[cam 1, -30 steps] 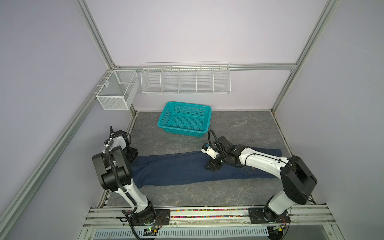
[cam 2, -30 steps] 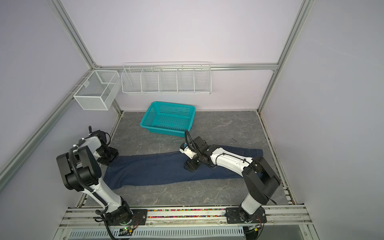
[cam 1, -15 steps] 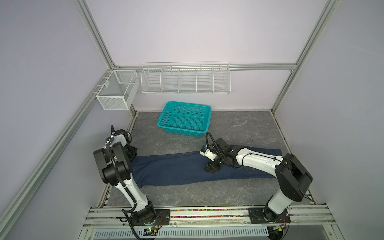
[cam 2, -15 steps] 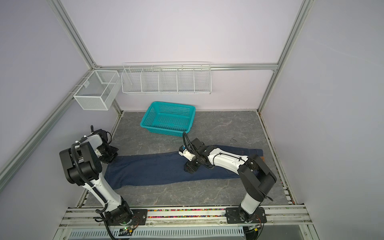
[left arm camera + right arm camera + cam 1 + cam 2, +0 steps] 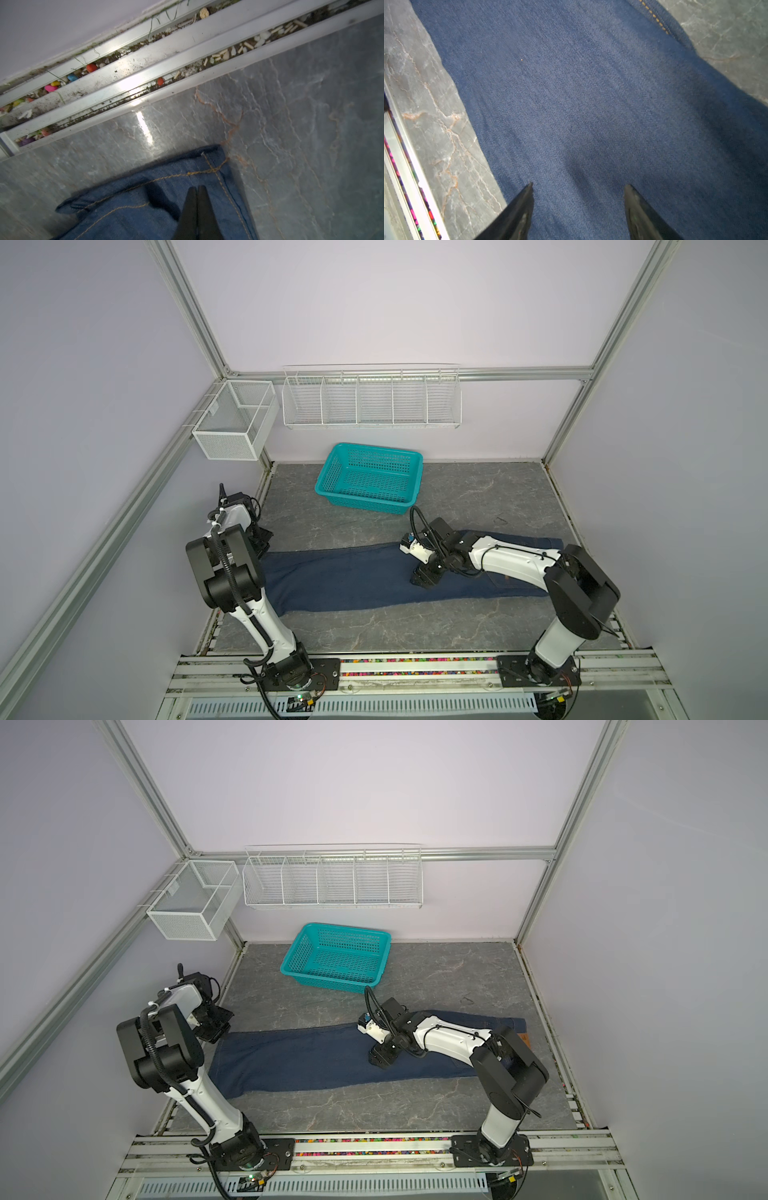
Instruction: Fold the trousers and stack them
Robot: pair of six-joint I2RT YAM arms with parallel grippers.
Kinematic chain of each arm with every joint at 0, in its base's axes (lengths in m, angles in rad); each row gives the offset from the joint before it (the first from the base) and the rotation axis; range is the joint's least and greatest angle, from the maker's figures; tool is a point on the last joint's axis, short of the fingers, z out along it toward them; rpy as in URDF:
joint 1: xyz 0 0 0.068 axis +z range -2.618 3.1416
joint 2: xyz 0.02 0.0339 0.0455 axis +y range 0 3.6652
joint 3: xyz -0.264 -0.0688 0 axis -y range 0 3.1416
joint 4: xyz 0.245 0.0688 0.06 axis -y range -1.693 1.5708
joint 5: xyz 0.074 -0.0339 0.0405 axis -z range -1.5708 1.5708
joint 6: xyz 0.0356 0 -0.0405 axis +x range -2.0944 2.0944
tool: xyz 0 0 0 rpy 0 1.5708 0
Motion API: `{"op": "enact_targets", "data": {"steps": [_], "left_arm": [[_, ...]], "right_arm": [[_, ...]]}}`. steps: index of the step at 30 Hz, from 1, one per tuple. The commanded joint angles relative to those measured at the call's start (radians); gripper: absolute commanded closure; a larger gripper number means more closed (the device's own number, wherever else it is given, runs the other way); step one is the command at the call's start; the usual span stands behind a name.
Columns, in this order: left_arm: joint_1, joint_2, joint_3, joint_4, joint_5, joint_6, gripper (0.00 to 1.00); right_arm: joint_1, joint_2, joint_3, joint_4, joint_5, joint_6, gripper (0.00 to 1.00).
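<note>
The trousers (image 5: pixel 353 576) (image 5: pixel 299 1060) are dark navy denim and lie flat in a long strip across the grey table. Their hem end is at the left and a tan patch (image 5: pixel 524 1038) shows at the far right end. My left gripper (image 5: pixel 259 545) (image 5: pixel 216 1029) (image 5: pixel 196 188) is shut right at the hem corner (image 5: pixel 214 160). Its tips are pressed together over the denim, and I see no cloth between them. My right gripper (image 5: pixel 424 578) (image 5: pixel 380 1058) (image 5: pixel 578 186) stands open, tips down on the middle of the trousers (image 5: pixel 571 93).
A teal basket (image 5: pixel 370 446) (image 5: pixel 336 926) stands behind the trousers near the back wall. White wire racks (image 5: pixel 370 398) hang on the back wall, with a mesh bin (image 5: pixel 232 423) at the left. An aluminium rail (image 5: pixel 145 68) with small debris runs just beyond the hem.
My left gripper has closed at the hem corner. My right gripper has stayed open over the same part of the trousers.
</note>
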Motion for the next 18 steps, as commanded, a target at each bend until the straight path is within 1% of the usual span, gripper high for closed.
{"op": "enact_targets", "data": {"steps": [1,3,7,12,15,18], "left_arm": [[-0.001,-0.038,0.048,-0.048,-0.041,0.029,0.95],[-0.001,-0.015,0.065,-0.052,-0.044,0.042,0.81],[-0.001,0.042,0.080,-0.028,-0.022,0.021,0.70],[-0.002,0.081,0.086,-0.018,-0.018,-0.009,0.67],[-0.002,0.109,0.088,-0.030,-0.009,-0.016,0.67],[-0.002,0.123,0.072,-0.030,-0.028,-0.017,0.67]], "right_arm": [[-0.001,0.009,0.004,-0.021,0.004,-0.030,0.29],[-0.003,0.011,0.003,-0.019,0.000,-0.030,0.29],[-0.005,0.018,0.003,-0.024,-0.012,-0.034,0.29],[-0.014,0.023,0.006,-0.033,-0.026,-0.034,0.29],[-0.018,0.026,0.007,-0.033,-0.034,-0.034,0.29],[-0.024,0.032,0.009,-0.034,-0.035,-0.035,0.29]]}}
